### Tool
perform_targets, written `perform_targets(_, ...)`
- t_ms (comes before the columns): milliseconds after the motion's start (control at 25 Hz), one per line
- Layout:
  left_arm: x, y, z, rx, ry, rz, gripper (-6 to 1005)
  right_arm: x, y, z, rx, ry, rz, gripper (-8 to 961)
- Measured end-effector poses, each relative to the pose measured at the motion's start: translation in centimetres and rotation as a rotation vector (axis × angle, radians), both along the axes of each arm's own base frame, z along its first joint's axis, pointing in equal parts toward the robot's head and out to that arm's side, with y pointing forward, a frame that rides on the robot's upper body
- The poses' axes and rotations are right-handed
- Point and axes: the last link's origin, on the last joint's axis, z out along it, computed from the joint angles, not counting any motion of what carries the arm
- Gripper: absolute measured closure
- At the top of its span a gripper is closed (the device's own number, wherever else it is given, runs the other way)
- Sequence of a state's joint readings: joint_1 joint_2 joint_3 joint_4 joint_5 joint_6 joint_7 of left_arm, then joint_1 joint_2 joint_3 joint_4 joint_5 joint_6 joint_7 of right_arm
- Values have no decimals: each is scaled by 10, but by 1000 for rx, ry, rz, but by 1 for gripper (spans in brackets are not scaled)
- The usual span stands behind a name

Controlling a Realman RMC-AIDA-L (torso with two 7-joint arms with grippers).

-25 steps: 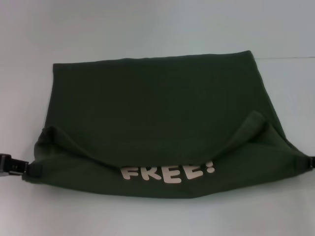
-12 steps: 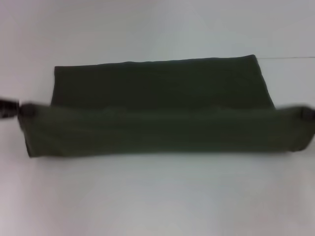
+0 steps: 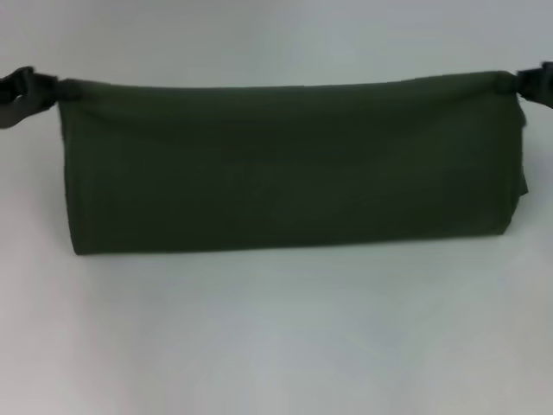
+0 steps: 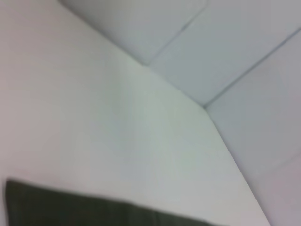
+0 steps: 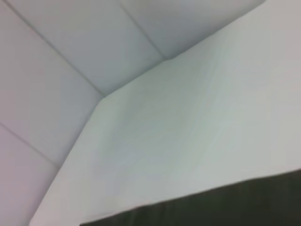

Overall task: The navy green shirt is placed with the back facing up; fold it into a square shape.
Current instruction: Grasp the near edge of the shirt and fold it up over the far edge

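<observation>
head view: one navy green shirt [image 3: 285, 169], dark olive, laid as a wide band across the middle of the white table [image 3: 276, 337]; no print is shown on the upper face. its far edge is drawn taut in a near-straight line between the two grippers.

left gripper [image 3: 26, 93]: set at the far left corner of the band, closed on the cloth pinched there.

right gripper [image 3: 537, 84]: set at the far right corner, largely cut off by the picture's edge; cloth is bunched against it and is judged to be gripped.

wrist views: only a dark strip of the fabric, bare table and panelled wall [image 4: 225, 52] are shown.

step in hand, as judged: a lengthwise fold, with the held edge carried over to the far side.

next move, as judged: both corners are to be lowered level and let go together, so that the edges lie aligned; a crosswise fold is then needed, the band being far too wide for a square.
</observation>
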State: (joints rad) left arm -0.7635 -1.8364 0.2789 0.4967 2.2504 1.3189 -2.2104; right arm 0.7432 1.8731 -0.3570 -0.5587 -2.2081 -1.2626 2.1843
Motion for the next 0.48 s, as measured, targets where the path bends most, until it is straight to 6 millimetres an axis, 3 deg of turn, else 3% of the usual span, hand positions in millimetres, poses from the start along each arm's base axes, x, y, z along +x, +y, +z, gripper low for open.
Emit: perform_targets(480, 3, 37, -44, 219, 125, 64, 949, -17, 50, -44, 147, -128, -130, 830)
